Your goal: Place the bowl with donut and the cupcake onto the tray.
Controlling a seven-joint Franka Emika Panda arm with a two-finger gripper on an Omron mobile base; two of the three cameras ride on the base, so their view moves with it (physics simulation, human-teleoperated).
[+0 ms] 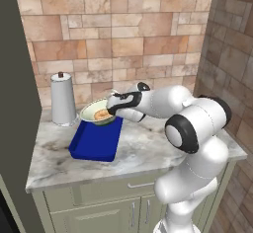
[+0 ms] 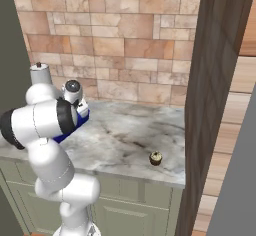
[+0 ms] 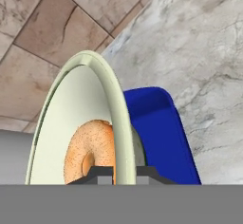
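With its jaws clamped on the rim of the wide pale green-cream bowl above the deep blue rectangular tray's far end, the two-finger gripper should lower level, keeping the small orange-brown glazed donut inside.

Arm stretched left, gripper jaws clamped on bowl rim.

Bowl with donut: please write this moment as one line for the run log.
gripper: shut on bowl rim | donut: in bowl | bowl: above tray far end | cupcake: on counter, apart
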